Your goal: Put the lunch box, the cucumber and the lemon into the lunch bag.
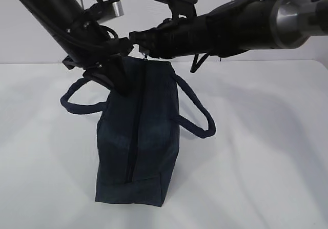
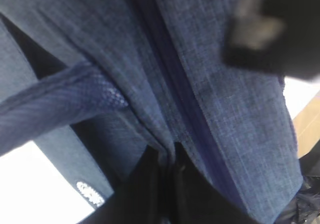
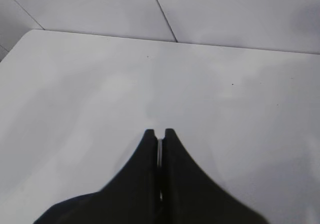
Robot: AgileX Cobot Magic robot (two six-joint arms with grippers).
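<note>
**Closing the zipper at the far end**

The lunch bag (image 1: 138,137) stood mid-table (image 1: 266,152), its zipper (image 1: 136,137) apparently shut. The right gripper (image 3: 159,133), jaws pressed together on a thin metal piece, likely the pull, should finish gently. The left gripper (image 2: 167,156) pinched the fabric, bracing it.
</note>
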